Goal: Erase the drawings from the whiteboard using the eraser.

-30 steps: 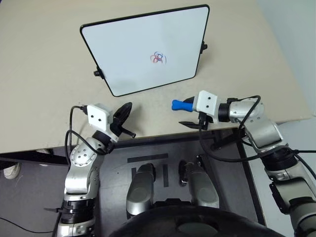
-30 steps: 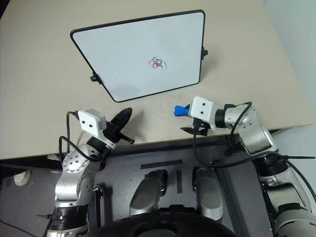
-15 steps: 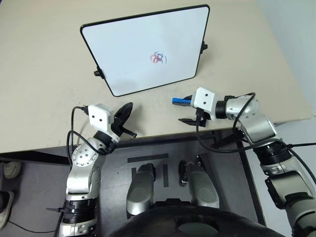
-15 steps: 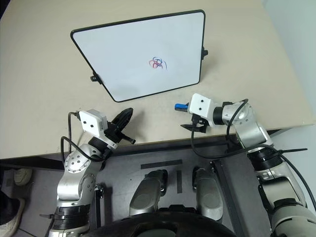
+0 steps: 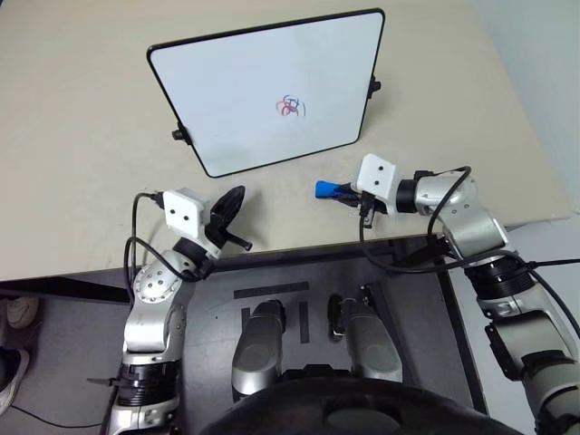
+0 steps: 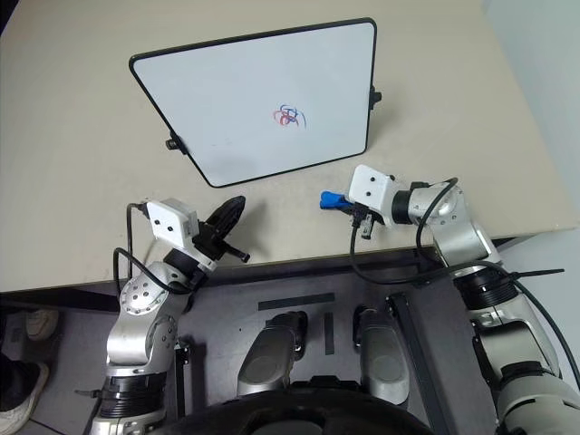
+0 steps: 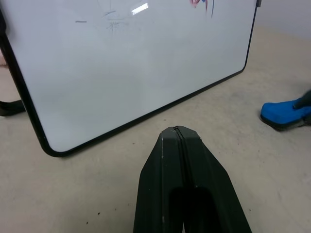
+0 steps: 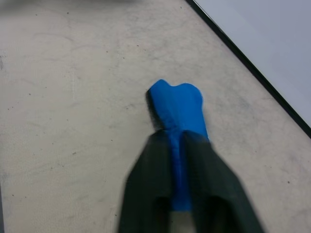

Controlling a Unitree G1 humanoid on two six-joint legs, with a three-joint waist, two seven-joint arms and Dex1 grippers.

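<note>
The whiteboard (image 5: 245, 82) stands tilted on the table, with the drawings (image 5: 291, 106), a small red and dark blue scribble, right of its middle. The blue eraser (image 5: 326, 190) rests on the table just off the board's near right corner. My right gripper (image 5: 345, 192) is shut on the eraser; in the right wrist view the black fingers (image 8: 153, 165) pinch its narrow waist and its wide end (image 8: 177, 109) sticks out beyond them. My left gripper (image 5: 231, 201) is shut and empty, hovering near the board's near edge (image 7: 146, 114).
The beige table (image 5: 82, 181) stretches wide to the left of the board. Its front edge (image 5: 299, 246) runs just under both hands. Small black knobs (image 5: 179, 135) (image 5: 373, 86) stick out from the board's left and right sides.
My right gripper's fingers, spread around the eraser before, have closed on it. The left arm and the board have stayed still.
</note>
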